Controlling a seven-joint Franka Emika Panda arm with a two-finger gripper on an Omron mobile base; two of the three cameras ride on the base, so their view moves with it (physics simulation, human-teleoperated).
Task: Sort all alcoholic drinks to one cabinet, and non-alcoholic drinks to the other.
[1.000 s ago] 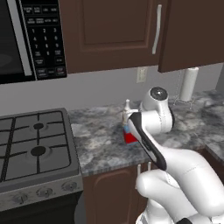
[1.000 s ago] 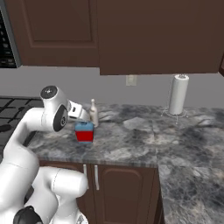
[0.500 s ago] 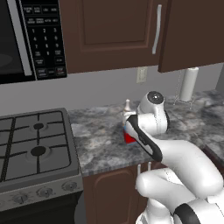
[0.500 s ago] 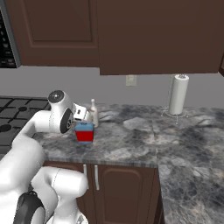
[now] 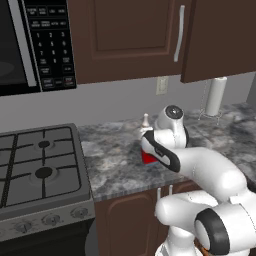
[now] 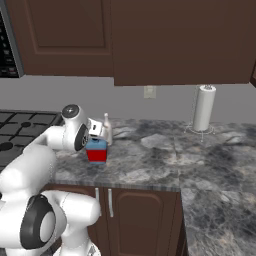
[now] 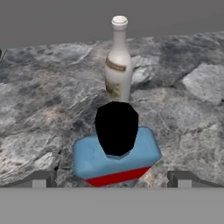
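Two bottles stand on the marble surface (image 6: pixel 165 165): the squat blue bottle (image 7: pixel 114 158) with red label and black cap, and the slim pale bottle (image 7: pixel 117 65) with white cap just behind it, apart from it. No contact with either yet.

Gripper (image 7: pixel 111 179) hovers over the blue bottle with its fingers spread wide; fingertips (image 7: pixel 40 179) sit either side of the body, nothing between the pads but air.

Step in hand, as I read it: grasp the blue bottle. To do it well:
- Bottle looks rotated relative to the finger line, so square the wrist to its flat faces first, else it twists on closing.
- Come down past the cap and take the body, not the cap.
- Keep the far finger clear of the pale bottle; it's tall, narrow and probably tips easily.
- Lift straight up before swinging toward the wall cabinet (image 5: pixel 130 35).

View differences:
- Hand view gives the finger-to-bottle alignment and the gap between the two bottles.
- Right base view shows the blue bottle (image 6: pixel 97 150) near the front edge with the pale one (image 6: pixel 106 128) behind, plus the paper towel roll (image 6: pixel 204 107) well off to the side.
- Left base view has the arm covering most of the blue bottle (image 5: pixel 148 157), but shows the cabinet's silver bar handle (image 5: pixel 178 32), the stove (image 5: pixel 40 170) and the microwave (image 5: pixel 35 45).
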